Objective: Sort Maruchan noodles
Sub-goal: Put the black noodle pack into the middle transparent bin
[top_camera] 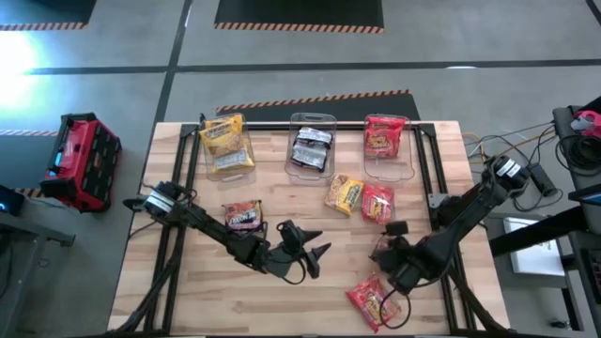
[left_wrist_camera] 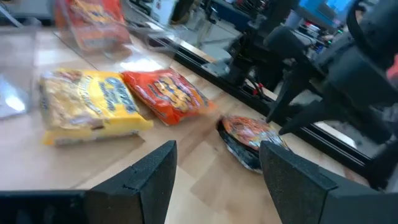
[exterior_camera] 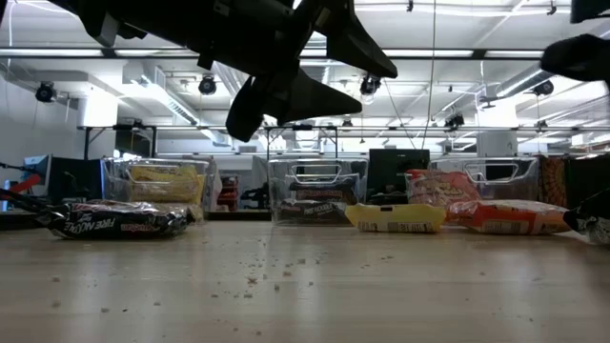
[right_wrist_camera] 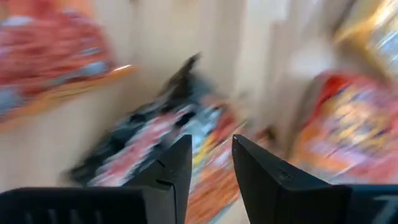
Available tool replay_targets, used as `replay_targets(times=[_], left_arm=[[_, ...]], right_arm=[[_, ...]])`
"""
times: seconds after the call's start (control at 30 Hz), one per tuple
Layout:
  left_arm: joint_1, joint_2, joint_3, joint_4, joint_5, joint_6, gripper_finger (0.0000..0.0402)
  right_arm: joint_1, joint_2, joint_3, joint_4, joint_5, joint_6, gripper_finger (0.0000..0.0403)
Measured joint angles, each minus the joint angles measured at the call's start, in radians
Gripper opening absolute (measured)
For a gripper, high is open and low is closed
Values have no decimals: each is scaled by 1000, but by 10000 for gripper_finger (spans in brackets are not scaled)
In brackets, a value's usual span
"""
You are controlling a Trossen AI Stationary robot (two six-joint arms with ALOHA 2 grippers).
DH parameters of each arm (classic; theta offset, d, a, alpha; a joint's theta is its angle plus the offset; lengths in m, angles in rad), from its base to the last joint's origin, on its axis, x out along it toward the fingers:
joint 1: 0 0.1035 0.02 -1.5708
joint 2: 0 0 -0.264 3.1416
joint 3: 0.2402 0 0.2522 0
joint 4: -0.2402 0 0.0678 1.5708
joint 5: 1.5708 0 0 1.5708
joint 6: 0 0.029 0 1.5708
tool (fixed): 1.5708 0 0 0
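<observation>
Sorting looks partly done: three clear plastic bins along the table's far edge each hold crinkly Maruchan noodle packets, yellow in the left bin [top_camera: 226, 143], dark brown in the middle bin [top_camera: 311, 148], red in the right bin [top_camera: 386, 137]. Five packets lie loose on the wooden table [top_camera: 207, 291]: two dark ones [top_camera: 242, 217], a yellow one [top_camera: 344, 193] touching a red one [top_camera: 377, 204], and another red packet [top_camera: 374, 300] near the front edge. The left gripper [top_camera: 313, 252] hovers mid-table, fingers spread and empty. The right gripper [top_camera: 387, 282] reaches down just beside the front red packet; whether its narrow fingers grip anything, I cannot tell.
</observation>
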Motion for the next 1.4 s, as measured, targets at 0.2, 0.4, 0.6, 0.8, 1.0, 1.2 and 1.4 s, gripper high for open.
replay_targets(times=[0.2,0.4,0.6,0.8,1.0,1.2,1.4], left_arm=[[0,3,0,1,31,-51,213],[-2,5,0,0,89,-105,213],[-6,5,0,2,91,-129,213],[-5,5,0,2,91,-140,213],[-5,5,1,0,92,-147,213],[-5,5,1,-3,113,-161,213],[-5,5,2,-27,224,-235,213]], right_arm=[[13,-6,17,-2,-154,130,91],[15,20,-33,2,-151,152,78],[15,50,-59,30,-153,152,70],[14,100,-60,109,-150,89,71],[-9,155,-55,200,-94,-35,72],[-77,163,-54,306,36,-222,69],[-195,169,-58,481,75,-420,68]])
